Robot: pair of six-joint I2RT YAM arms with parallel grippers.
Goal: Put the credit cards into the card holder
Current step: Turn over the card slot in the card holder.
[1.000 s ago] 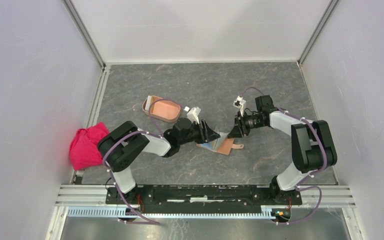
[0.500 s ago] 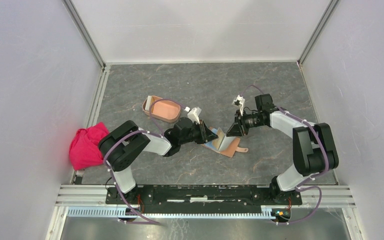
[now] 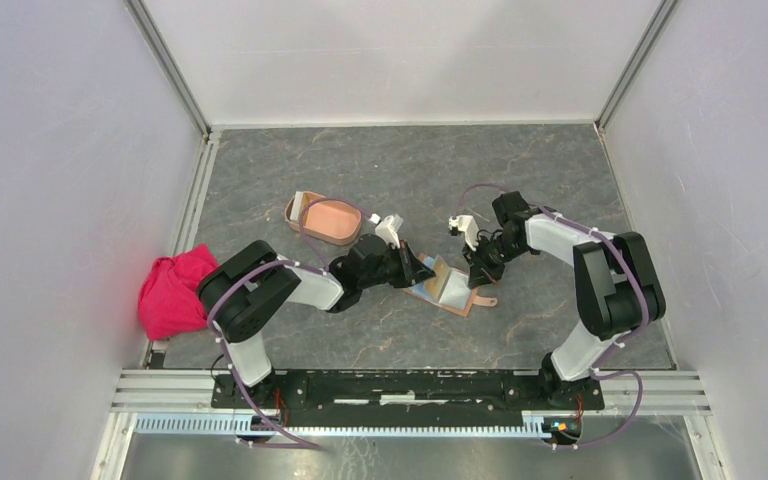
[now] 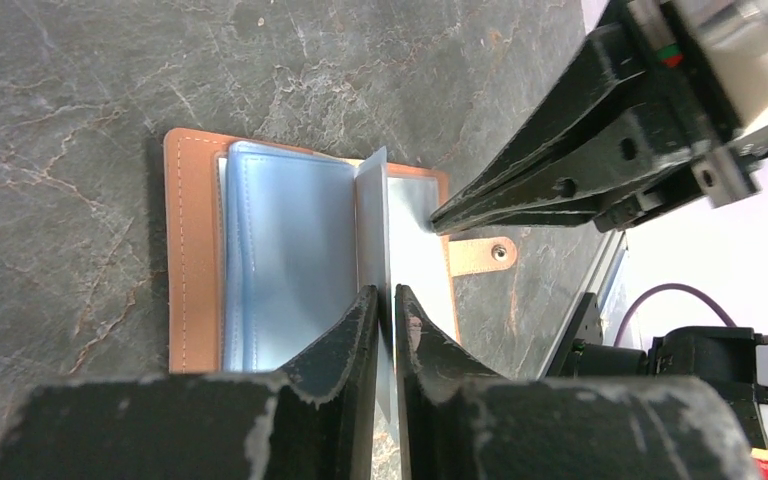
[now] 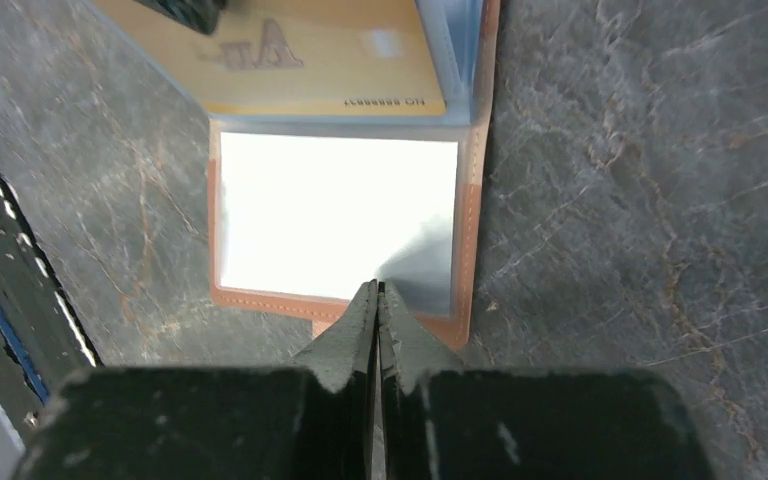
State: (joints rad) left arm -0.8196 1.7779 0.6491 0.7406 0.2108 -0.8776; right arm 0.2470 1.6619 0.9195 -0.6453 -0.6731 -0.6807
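Left wrist: left claw [image 4: 385,297] pinches upright clear plastic sleeve [image 4: 372,215] of open brown leather wallet [image 4: 186,250]; right claw [image 5: 377,292] closed, tips touching wallet. Inside wallet, gold plastic credit card [image 5: 290,80]; salmon-pink oval tray [image 3: 328,217] near wallet.

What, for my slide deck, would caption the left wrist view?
Left gripper pinches a clear plastic sleeve upright in the open tan leather wallet.

Evenly lit from above, with soft shadows on the bench [image 3: 380,170], strong white glare on the wallet sleeve [image 5: 330,215], slight blur near the left claw [image 4: 385,295].
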